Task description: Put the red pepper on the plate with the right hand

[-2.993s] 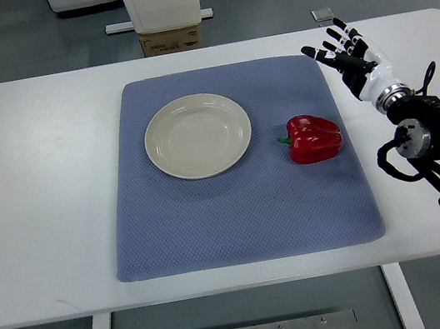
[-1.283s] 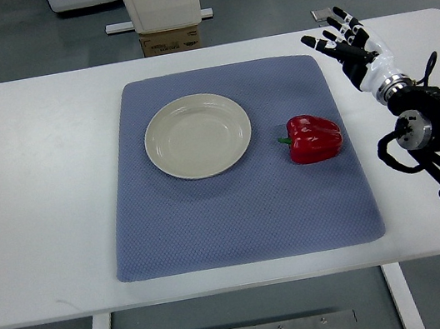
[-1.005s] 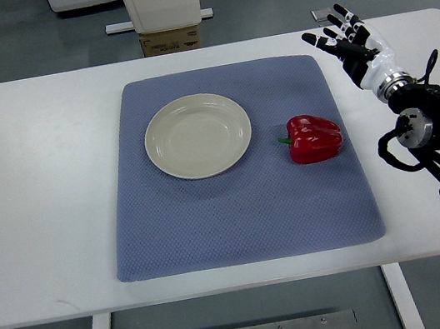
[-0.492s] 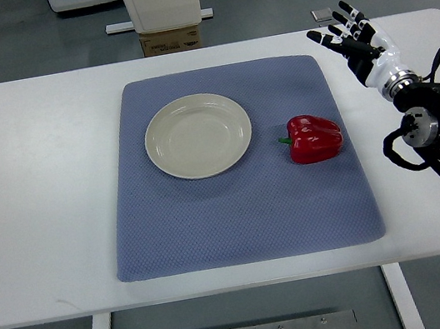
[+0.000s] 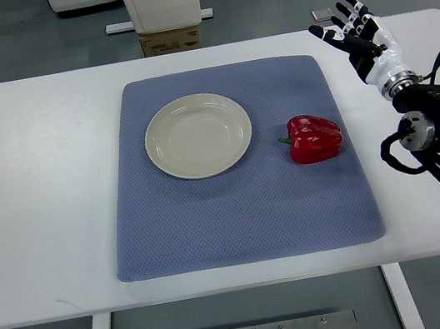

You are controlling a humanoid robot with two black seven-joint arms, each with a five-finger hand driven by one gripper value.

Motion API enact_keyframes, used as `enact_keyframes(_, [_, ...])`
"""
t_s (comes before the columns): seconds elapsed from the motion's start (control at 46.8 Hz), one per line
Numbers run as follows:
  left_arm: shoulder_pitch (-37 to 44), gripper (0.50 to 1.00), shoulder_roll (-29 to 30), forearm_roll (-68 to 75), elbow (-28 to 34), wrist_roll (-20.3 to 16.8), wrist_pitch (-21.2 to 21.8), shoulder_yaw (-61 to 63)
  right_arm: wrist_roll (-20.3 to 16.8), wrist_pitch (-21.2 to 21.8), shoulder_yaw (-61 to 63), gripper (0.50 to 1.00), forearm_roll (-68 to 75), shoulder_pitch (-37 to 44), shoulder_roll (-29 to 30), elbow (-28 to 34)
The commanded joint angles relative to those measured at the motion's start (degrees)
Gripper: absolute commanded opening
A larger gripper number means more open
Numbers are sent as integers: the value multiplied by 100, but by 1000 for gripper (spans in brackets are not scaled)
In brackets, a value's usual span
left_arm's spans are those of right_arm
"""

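Note:
A red pepper [image 5: 314, 138] lies on its side on the right part of the blue mat [image 5: 236, 170], green stem toward the plate. A cream plate [image 5: 198, 135] sits empty on the mat's upper left. My right hand [image 5: 354, 34] is raised over the table's far right corner, fingers spread and holding nothing, well beyond and to the right of the pepper. Its arm [image 5: 433, 135] comes in from the right edge. The left arm is out of view.
The white table [image 5: 47, 193] carries the mat. Beyond its far edge stand a cardboard box [image 5: 171, 39] under a white column and a small grey object [image 5: 322, 15] on the floor. A dark sleeve shows at the left edge.
My right hand has drifted up and to the right, away from the pepper, with its fingers still spread. The pepper and plate have not moved.

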Motion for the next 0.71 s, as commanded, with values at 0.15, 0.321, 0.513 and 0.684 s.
enact_keyframes(0.15, [0, 1000, 0, 0, 0, -2, 1, 0, -16, 8, 0, 1000, 24, -12, -9, -29])
enact_keyframes(0.321, [0, 1000, 0, 0, 0, -2, 1, 0, 45, 26, 0, 1000, 24, -12, -9, -108])
enact_keyframes(0.513, [0, 1000, 0, 0, 0, -2, 1, 0, 1, 34, 8, 1000, 33, -3, -9, -108])
enact_keyframes(0.684, [0, 1000, 0, 0, 0, 6, 1, 0, 63, 26, 17, 1000, 33, 6, 0, -108])
